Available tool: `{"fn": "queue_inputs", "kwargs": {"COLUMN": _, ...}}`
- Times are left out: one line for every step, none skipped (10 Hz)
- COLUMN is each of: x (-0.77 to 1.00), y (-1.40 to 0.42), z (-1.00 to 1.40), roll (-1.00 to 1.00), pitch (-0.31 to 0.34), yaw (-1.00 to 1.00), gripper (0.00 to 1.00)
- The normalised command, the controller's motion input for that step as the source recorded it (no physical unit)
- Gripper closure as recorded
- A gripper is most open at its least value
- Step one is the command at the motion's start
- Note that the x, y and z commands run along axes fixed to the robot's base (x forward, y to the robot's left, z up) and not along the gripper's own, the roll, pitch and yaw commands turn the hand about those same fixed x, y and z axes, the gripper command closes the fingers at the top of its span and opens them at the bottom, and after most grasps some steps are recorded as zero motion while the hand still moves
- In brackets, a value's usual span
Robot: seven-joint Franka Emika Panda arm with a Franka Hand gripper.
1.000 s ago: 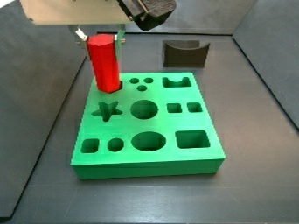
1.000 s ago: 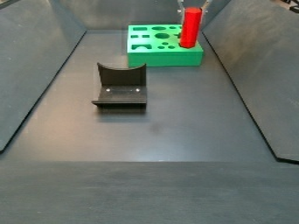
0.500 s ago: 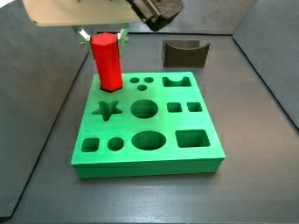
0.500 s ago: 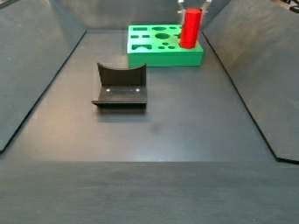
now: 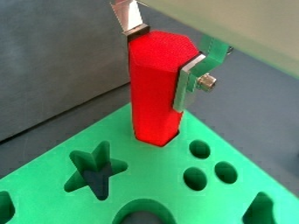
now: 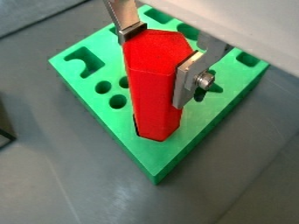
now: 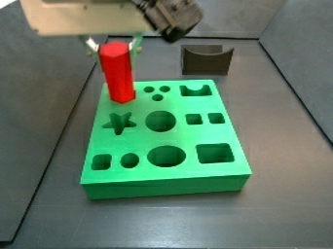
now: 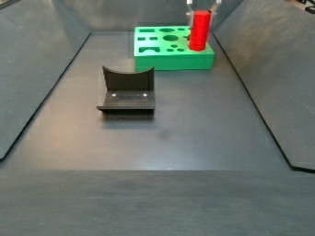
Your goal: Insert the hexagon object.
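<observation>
The hexagon object is a bright red peg that stands upright with its foot in the hole at a back corner of the green board. It also shows in a side view. My gripper is above the board at that corner, shut on the peg's top. In both wrist views the silver fingers press on opposite faces of the peg, with the gripper straddling its upper end. The board has star, round and square holes, all empty.
A dark grey block with a curved cutout stands on the dark floor behind the board; it also shows in a side view. Sloped dark walls border the floor on both sides.
The peg's top sits slightly lower than one second ago, so peg and gripper have gone down a little into the corner hole. The board and the grey block have not moved.
</observation>
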Motion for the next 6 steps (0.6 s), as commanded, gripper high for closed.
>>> {"fn": "queue_inputs", "kwargs": {"x": 0.00, "y": -0.07, "z": -0.97, "roll": 0.16, "pitch": -0.071, "yaw": 0.06, "gripper": 1.00}}
{"fn": "queue_inputs", "kwargs": {"x": 0.00, "y": -0.07, "z": -0.98, "roll": 0.15, "pitch": -0.069, "yaw": 0.07, "gripper": 1.00}}
{"fn": "queue_inputs", "kwargs": {"x": 0.04, "y": -0.15, "z": -0.97, "roll": 0.13, "pitch": -0.066, "yaw": 0.06, "gripper": 1.00}}
{"fn": "queue_inputs", "kwargs": {"x": 0.00, "y": -0.01, "z": -0.55, "roll": -0.17, "pitch": -0.083, "yaw": 0.00, "gripper": 1.00}}
{"fn": "queue_inputs", "kwargs": {"x": 0.00, "y": 0.00, "z": -0.43, "roll": -0.21, "pitch": -0.077, "yaw": 0.00, "gripper": 1.00}}
{"fn": "queue_inputs", "kwargs": {"x": 0.00, "y": 0.07, "z": 0.00, "roll": -0.04, "pitch": 0.000, "yaw": 0.00, "gripper": 1.00}}
